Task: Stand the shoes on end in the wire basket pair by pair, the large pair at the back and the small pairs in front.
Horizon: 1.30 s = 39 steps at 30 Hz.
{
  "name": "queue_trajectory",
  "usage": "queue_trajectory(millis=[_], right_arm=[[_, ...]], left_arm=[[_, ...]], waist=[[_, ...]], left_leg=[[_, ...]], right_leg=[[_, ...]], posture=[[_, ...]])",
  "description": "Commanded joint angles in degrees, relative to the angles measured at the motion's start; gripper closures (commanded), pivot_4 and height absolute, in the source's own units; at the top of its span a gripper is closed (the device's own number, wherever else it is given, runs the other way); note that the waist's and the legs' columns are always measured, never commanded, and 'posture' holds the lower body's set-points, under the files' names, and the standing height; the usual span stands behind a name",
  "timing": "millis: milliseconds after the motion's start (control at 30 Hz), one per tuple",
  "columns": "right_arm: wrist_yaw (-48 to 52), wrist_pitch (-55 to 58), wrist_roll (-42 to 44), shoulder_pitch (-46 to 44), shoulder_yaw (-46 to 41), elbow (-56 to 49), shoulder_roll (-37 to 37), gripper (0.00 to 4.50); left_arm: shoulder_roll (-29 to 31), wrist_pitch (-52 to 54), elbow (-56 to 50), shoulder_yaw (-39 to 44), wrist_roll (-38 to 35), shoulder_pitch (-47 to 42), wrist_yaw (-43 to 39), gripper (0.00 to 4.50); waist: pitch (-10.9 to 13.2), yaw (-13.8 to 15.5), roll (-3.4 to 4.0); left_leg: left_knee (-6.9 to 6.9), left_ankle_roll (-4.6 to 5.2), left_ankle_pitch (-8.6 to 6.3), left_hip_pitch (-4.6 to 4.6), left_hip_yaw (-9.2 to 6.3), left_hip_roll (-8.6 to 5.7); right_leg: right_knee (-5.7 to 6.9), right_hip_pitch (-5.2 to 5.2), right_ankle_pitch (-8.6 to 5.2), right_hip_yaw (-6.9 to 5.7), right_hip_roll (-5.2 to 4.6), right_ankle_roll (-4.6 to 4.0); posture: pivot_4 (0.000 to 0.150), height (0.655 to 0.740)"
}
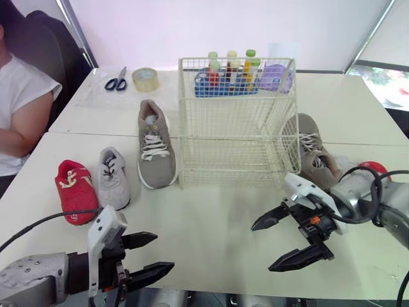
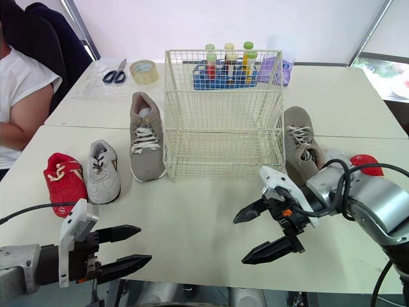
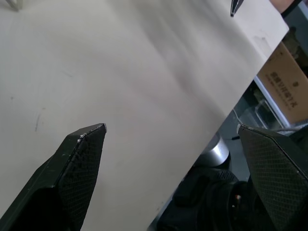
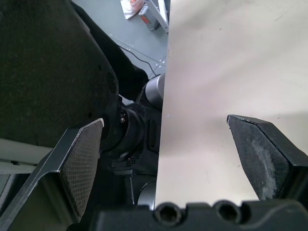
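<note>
An empty white wire basket [image 1: 236, 121] stands at the middle of the table. Left of it lie a large grey shoe [image 1: 155, 146], a small grey shoe [image 1: 113, 178] and a small red shoe [image 1: 75, 190]. Right of the basket lies the other large grey shoe [image 1: 315, 155], with a small grey shoe [image 1: 348, 165] and a red shoe [image 1: 374, 169] partly hidden behind my right arm. My left gripper [image 1: 156, 254] hangs open over the table's front edge, holding nothing. My right gripper [image 1: 263, 244] is open above the table in front of the basket, also empty.
Behind the basket stands a blue rack of small bottles [image 1: 227, 80] and a purple item [image 1: 276, 77]. Scissors [image 1: 117, 81] and a tape roll [image 1: 146, 78] lie at the back left. A person in a white shirt [image 1: 19, 109] sits at the left. The table's front edge [image 1: 217, 291] is near both grippers.
</note>
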Motion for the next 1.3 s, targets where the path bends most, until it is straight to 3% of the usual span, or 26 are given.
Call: queue_trajectory(millis=[33,567,767,967,1100,1300], right_arm=[[-0.52,0.11,0.69,-1.24,0.48,-0.79,1.0,0.02],[1.82,-6.6,-5.3,-1.92,1.61,2.87,0.58,0.02],[3.13,-5.08,-6.77,-3.94,2.49,3.12,-1.8,0.02],[6.75,1.11,0.4,-22.9,-2.57,10.85,-1.73,0.02],[11.93,-4.81,-8.01,-35.12,3.19,19.13,-1.07,0.02],[13.98,-17.83,-19.91,-41.35,13.59,27.96,0.6,0.02]], left_arm=[[0.46,0.51,0.06,0.9,-0.66,-0.08,-0.08,0.0],[-2.55,-0.83,0.29,-0.38,2.33,-2.21,1.22,0.0],[-1.27,-0.99,2.74,1.05,4.85,-3.7,-1.95,0.0],[7.35,0.19,7.54,10.0,3.02,-11.06,-9.95,0.0],[15.79,0.21,11.31,10.28,0.71,-23.64,-14.93,0.0],[18.14,-0.03,12.29,5.15,-0.68,-35.44,-15.16,0.0]], waist=[[0.0,0.0,0.0],[0.0,0.0,0.0],[0.0,0.02,0.0],[0.02,-0.12,0.01],[0.02,-0.05,-0.03],[0.02,-0.49,-0.03]], left_leg=[[0.0,0.0,0.0,0.0,0.0,0.0],[0.05,0.02,0.02,0.0,0.01,0.0],[0.06,0.05,0.03,0.0,0.02,0.0],[0.1,-0.01,0.01,0.02,0.07,0.09],[0.04,-0.03,0.0,0.16,0.09,0.18],[-0.21,0.08,0.04,0.15,0.63,0.18]], right_leg=[[0.0,0.0,0.0,0.0,0.0,0.0],[0.0,0.03,0.02,0.0,0.0,0.02],[0.0,0.02,0.05,0.0,0.01,0.01],[0.01,-0.02,0.23,-0.04,0.03,-0.02],[-0.1,0.0,0.23,-0.16,0.04,-0.02],[-0.27,-0.13,0.42,0.22,0.0,0.32]], posture=[[0.15,0.74],[0.15,0.74],[0.15,0.74],[0.15,0.74],[0.15,0.74],[0.15,0.74]])
